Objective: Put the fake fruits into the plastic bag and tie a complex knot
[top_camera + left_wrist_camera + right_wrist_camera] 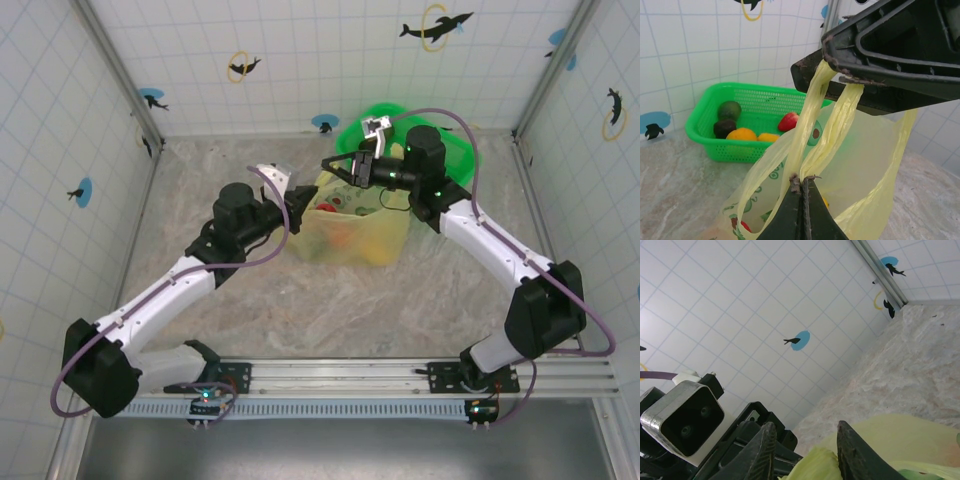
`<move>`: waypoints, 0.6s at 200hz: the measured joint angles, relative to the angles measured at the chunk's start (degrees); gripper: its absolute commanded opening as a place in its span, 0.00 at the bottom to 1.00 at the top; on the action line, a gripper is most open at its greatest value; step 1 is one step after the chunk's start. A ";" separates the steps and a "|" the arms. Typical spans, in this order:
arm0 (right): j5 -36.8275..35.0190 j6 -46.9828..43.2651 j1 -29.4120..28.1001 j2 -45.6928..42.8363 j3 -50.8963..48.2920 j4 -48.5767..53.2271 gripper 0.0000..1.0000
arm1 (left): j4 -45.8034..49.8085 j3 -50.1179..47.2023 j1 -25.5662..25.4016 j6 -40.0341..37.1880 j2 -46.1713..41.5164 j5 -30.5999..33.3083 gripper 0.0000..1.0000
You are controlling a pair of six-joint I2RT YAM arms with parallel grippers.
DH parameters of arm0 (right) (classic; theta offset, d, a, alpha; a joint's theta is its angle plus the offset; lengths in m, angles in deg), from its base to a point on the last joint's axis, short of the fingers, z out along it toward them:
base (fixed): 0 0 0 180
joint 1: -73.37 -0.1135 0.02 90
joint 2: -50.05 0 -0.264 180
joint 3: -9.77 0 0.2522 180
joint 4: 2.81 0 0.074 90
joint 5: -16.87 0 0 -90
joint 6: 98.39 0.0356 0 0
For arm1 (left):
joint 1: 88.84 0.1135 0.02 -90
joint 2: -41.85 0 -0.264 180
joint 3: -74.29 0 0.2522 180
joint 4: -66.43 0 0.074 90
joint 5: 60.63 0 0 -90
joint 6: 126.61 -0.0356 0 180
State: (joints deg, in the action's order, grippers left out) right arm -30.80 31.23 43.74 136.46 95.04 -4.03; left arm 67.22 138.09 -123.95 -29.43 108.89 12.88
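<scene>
We hold the plastic bag (370, 240) mid-bench.
Left gripper (801, 181) clenches its handle strips (809, 116), right gripper is still closing on them; print unreadable.

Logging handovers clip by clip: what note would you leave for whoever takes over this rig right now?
Left gripper: shut on the plastic bag by its handle strips.
Right gripper: still closing on the same strips further along, plastic bunched between its fingers.
The bag sits mid-table with some fake fruits inside.
Green basket: behind the bag, five more fruits visible in it.
Done: part of the loading.
Left: move the basket's fruits over, then tie the knot; none is visible yet.
</scene>
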 measured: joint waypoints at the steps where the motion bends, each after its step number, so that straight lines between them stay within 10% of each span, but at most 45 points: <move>1: 0.00 0.04 0.00 0.00 0.00 0.02 0.35 | 0.00 0.02 0.00 0.00 -0.02 0.00 0.03; 45: -0.02 0.20 0.00 0.04 0.00 0.02 0.32 | -0.09 1.03 0.00 0.42 0.04 0.02 0.03; 87: -0.52 0.79 0.00 0.20 0.13 0.33 0.00 | -0.44 1.81 0.00 0.44 0.83 0.00 0.03; 120: -1.25 0.61 -0.02 0.94 2.03 2.69 0.00 | 0.17 1.88 0.00 -0.02 0.74 -0.61 0.36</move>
State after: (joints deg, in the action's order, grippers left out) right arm -32.05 31.84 43.72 137.40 97.07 -1.34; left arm 67.39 139.97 -123.95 -29.45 109.63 12.27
